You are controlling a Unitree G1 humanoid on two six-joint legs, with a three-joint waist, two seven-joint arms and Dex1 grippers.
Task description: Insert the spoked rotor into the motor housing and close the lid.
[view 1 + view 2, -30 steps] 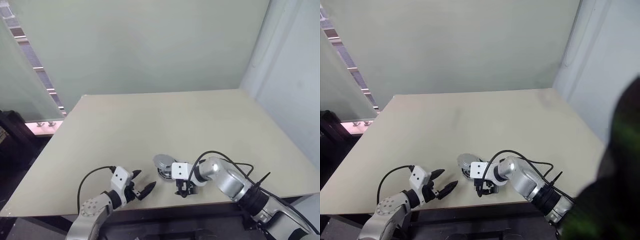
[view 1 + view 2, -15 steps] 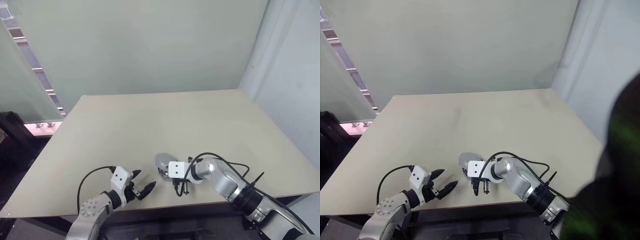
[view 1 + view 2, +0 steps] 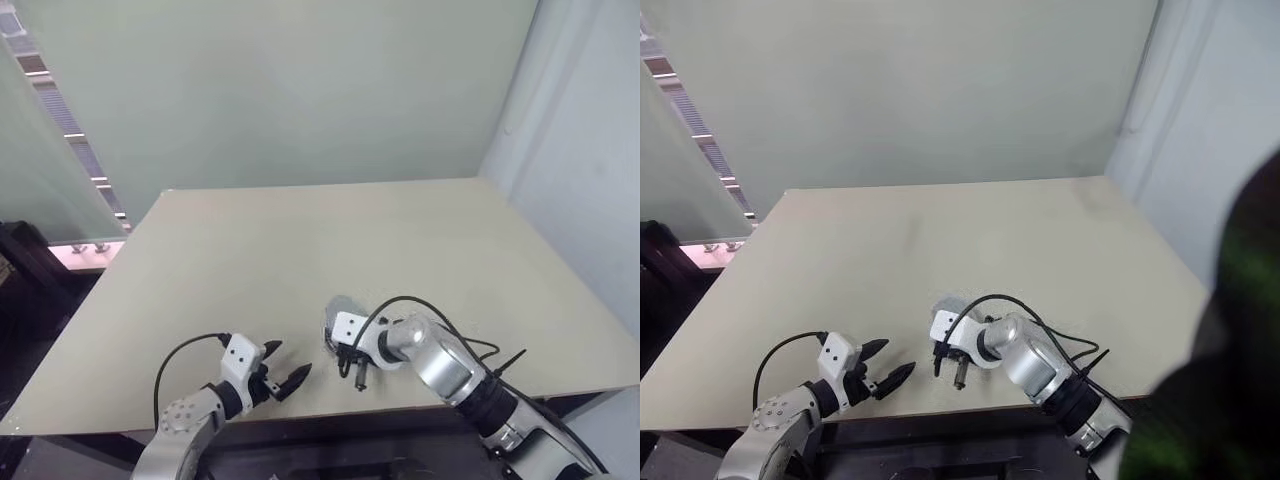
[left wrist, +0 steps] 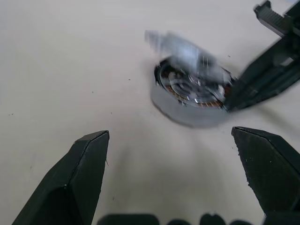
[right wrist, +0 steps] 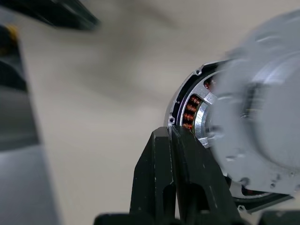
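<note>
1. We find the right pincer fully closed, its two black fingers pressed flat together with nothing between them. It points steeply down at the worktop.
2. In the right wrist view, the closed finger ends sit against the rim of the motor housing; we cannot tell whether they touch it.
3. We find the left pincer wide open and holding nothing. Its fingers stand well apart, hovering just above the worktop near the front edge.
4. In the head view, the left pincer lies at about 9 o'clock from the right pincer, near it but apart.
5. The motor housing sits on the worktop at roughly 11 o'clock from the right pincer, just beside it, and at about 2 o'clock from the left pincer. Its copper-brown windings show around a silvery centre in both wrist views.
6. The lid, a grey disc, stands tilted over the housing, not seated flat; one side of the windings stays exposed beneath it. It appears blurred, so we cannot tell how it bears on the housing.
7. We cannot make out the spoked rotor apart from the housing interior.
8. In the left wrist view, the right pincer's black fingers reach in at the housing's side.
9. The worktop is a pale beige slab, bare beyond the parts near its front edge.
</note>
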